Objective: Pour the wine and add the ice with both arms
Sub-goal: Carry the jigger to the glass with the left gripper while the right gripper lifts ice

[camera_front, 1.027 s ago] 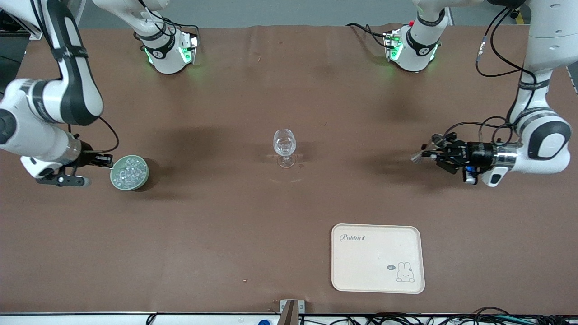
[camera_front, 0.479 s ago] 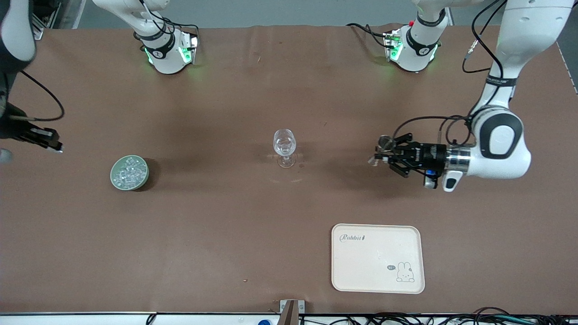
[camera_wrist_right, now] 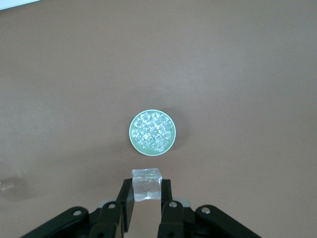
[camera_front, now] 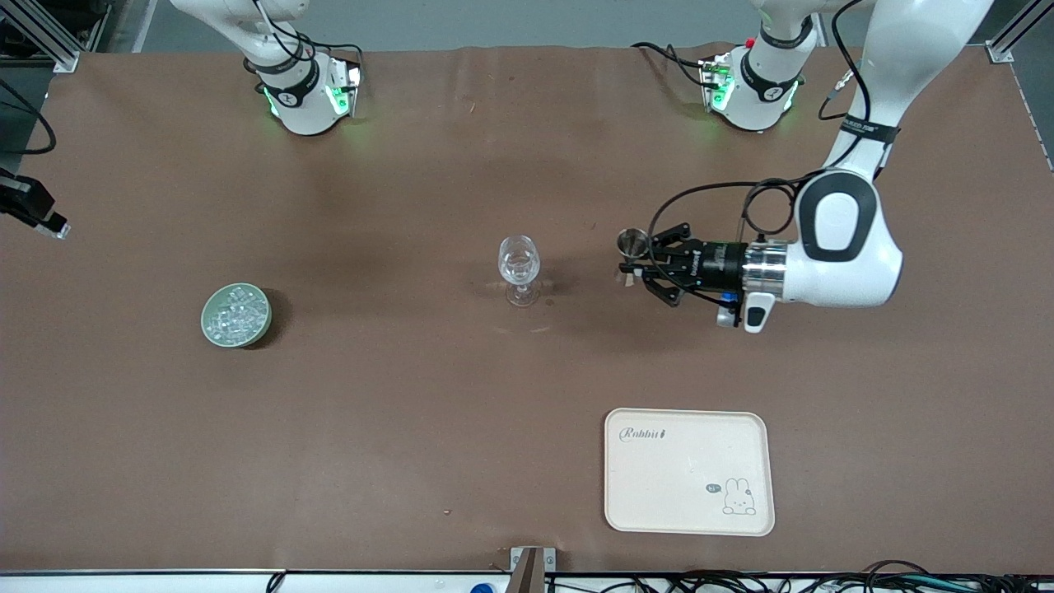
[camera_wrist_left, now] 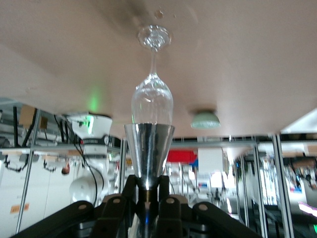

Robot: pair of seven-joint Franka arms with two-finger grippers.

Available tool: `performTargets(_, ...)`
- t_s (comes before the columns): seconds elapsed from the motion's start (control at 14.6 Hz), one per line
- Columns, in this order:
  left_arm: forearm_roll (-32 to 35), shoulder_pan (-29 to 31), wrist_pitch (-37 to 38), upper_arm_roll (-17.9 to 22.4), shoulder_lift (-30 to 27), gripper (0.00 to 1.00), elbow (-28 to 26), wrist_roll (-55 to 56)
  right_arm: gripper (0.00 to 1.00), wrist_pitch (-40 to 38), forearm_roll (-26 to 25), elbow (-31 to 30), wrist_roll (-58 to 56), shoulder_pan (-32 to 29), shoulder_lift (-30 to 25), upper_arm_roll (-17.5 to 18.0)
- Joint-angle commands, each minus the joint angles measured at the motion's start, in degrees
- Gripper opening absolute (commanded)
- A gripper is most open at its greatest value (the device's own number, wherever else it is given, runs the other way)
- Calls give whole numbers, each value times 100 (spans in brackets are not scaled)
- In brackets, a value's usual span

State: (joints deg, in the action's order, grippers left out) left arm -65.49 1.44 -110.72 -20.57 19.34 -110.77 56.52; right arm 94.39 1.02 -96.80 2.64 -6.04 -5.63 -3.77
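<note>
**Over the table, jigger closing on the wine glass**

At the table's [camera_front: 395,412] middle, a stemmed wine glass [camera_front: 519,269], upright, unmoved from a second ago. Just beside it toward the left arm's end, the left gripper [camera_front: 632,265], carried in from well out near that end of the table over the last second, jaws clamped on the waist of a metal jigger [camera_front: 631,242]; same jigger [camera_wrist_left: 148,154] upright between the jaws in the left wrist view, glass [camera_wrist_left: 152,91] close ahead. Toward the right arm's end, a green bowl [camera_front: 236,315] heaped with ice [camera_front: 237,313], left where it was. Right gripper [camera_front: 33,212] pulled up and away from the bowl since a second ago, now at the table's edge; in the right wrist view, right gripper [camera_wrist_right: 147,198] high over the bowl [camera_wrist_right: 151,131], jaws pinched on a single ice cube [camera_wrist_right: 147,184]. Nearer the front camera, a cream rabbit tray [camera_front: 689,471], unchanged.
</note>
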Motion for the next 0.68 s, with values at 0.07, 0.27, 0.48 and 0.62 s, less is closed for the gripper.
performTargets(0.07,281,41,-625,-543,-176,0,-155,430,1,-253,118,642,0,13,193,194)
performTargets(0.27,405,6,-1125,-851,-18,0,-146,439,1,-395,117,838,0,305,308,-141)
performTargets(0.48,782,-12,-1574,-1176,149,0,-138,483,1,-404,117,855,-9,314,300,-141)
performTargets(0.62,827,-38,-1934,-1334,228,0,-103,675,1,-413,117,847,17,340,300,-132)
